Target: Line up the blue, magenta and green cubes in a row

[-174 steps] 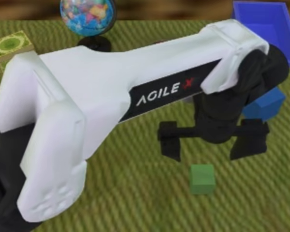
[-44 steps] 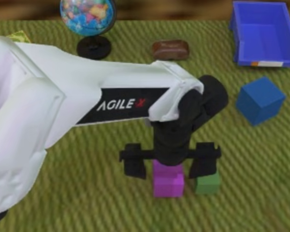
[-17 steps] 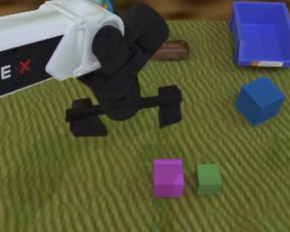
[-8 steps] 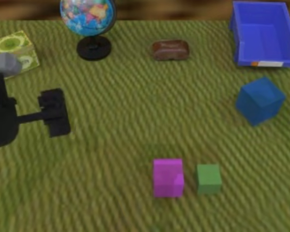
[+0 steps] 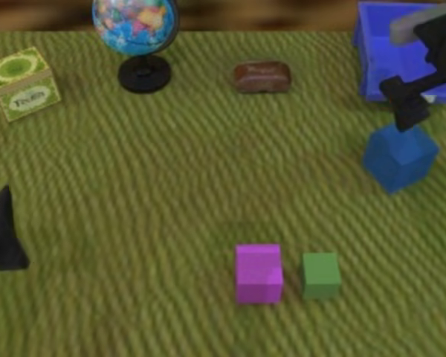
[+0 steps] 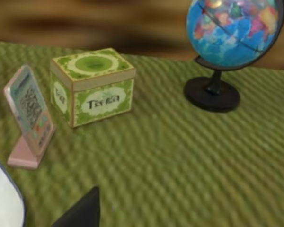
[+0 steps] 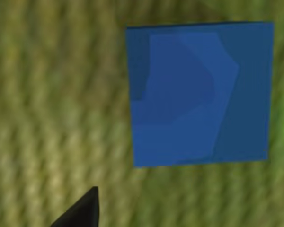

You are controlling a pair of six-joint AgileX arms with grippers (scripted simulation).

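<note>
The magenta cube point(image 5: 259, 274) and the smaller green cube point(image 5: 320, 275) sit side by side on the green mat near the front, a narrow gap between them. The larger blue cube point(image 5: 400, 156) rests apart at the right, turned at an angle; it also fills the right wrist view point(image 7: 199, 94). My right gripper point(image 5: 433, 88) hovers open just behind and above the blue cube, holding nothing; one dark fingertip point(image 7: 83, 210) shows. My left gripper point(image 5: 4, 242) is pulled back to the left edge, open and holding nothing.
A blue bin point(image 5: 372, 52) stands at the back right, partly under my right arm. A brown object point(image 5: 262, 76), a globe point(image 5: 134, 30) and a green-and-cream printed box point(image 5: 22, 82) line the back. A pink phone stand point(image 6: 28, 118) is beside the box.
My left arm set the magenta cube beside the green one, let go and drew back to the left edge. My right arm has come in above the blue cube.
</note>
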